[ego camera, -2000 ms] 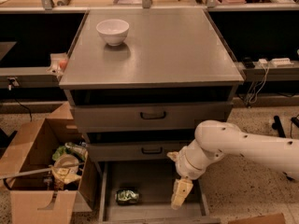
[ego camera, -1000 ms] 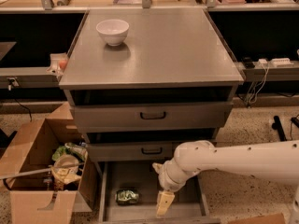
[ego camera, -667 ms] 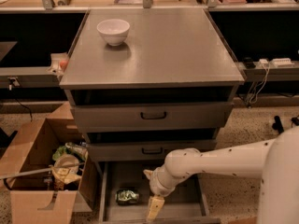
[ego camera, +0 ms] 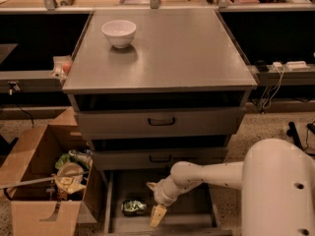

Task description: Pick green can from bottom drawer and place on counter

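Gripper: the white arm's tan-tipped two-finger gripper (ego camera: 158,215) hung low inside the lowest wide grey metal drawer (ego camera: 189,211), pointing down.
Gripper opening: fully open; nothing seen in its hold.
Can: the small crinkled shiny green can (ego camera: 134,206) lay on the drawer floor, left half, just left of the gripper.
Drawer: stood open.
Counter: the flat grey metal cabinet top (ego camera: 167,53) carried a round white bowl (ego camera: 119,33), back left.

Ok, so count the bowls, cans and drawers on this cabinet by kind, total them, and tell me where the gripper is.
bowl: 1, on the counter
can: 1, in the bottom drawer
drawers: 3
Total: 5
The gripper is low over the bottom drawer, just right of the can.
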Motion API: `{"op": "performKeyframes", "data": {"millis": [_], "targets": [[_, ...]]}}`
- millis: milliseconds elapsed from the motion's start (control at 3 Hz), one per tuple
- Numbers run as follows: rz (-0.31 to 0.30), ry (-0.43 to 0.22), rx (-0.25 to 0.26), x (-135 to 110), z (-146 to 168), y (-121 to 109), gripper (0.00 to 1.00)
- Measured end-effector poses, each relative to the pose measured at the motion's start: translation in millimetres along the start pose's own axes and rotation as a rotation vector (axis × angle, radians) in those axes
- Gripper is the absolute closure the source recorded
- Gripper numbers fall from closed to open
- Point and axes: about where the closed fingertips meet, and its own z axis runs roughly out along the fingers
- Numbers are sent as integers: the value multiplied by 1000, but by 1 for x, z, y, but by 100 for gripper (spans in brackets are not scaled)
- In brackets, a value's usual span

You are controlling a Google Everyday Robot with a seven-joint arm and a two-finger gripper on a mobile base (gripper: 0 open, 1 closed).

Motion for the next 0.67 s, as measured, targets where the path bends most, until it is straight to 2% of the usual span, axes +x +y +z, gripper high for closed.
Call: {"op": "performKeyframes", "data": {"millis": [333,667], "targets": [[37,-30,10,17,31,-20,0],[37,-20,6,20,39,-23,0]]}}
